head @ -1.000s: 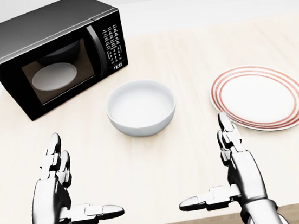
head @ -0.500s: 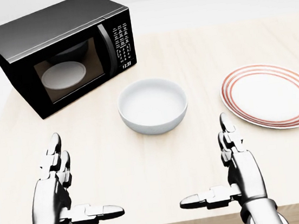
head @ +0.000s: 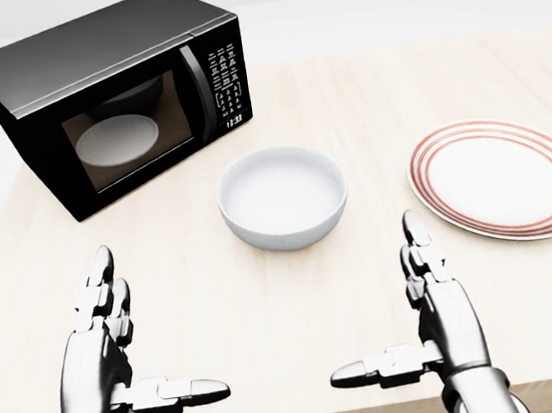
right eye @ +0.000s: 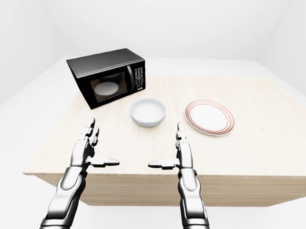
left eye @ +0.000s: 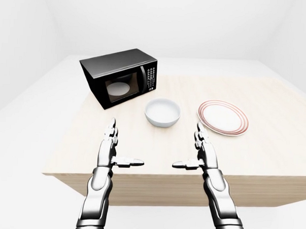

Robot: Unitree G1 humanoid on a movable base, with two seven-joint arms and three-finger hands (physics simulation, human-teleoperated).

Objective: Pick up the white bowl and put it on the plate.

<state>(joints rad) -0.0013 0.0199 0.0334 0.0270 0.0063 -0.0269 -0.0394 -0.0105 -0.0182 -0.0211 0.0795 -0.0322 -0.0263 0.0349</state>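
Since a second ago our view has slid so everything sits further right, yet we have done nothing: our left hand (head: 109, 363) and right hand (head: 433, 323) hover spread and empty, bowl (head: 282, 198) between microwave (head: 111, 96) and plate (head: 501, 179).

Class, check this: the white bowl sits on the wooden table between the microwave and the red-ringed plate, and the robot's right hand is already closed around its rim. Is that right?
Not quite. The white bowl does sit on the table between the microwave and the plate, but the right hand is open and well short of it, as the head view shows.
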